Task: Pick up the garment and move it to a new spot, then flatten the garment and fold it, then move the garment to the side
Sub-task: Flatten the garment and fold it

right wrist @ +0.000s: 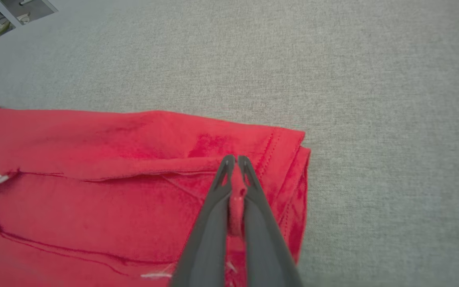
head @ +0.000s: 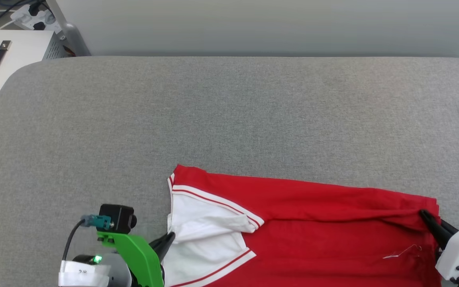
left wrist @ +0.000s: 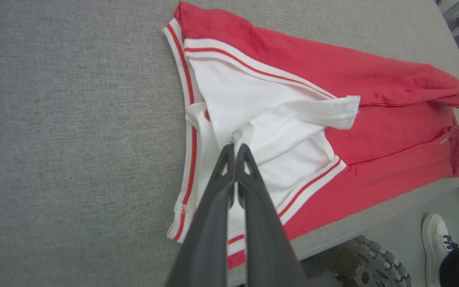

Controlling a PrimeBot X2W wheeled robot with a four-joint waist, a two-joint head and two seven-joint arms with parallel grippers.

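Your shirt cut off at 6 o'clock in head view, left tool pinching its white 9 o'clock end, right tool clamped on its red 3 o'clock end

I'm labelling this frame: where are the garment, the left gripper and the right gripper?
garment (head: 333, 215): head view, red body panel.
left gripper (left wrist: 236, 148): left wrist view, between shut fingertips pinching white cloth.
right gripper (right wrist: 234, 158): right wrist view, between shut fingertips pinching red cloth.
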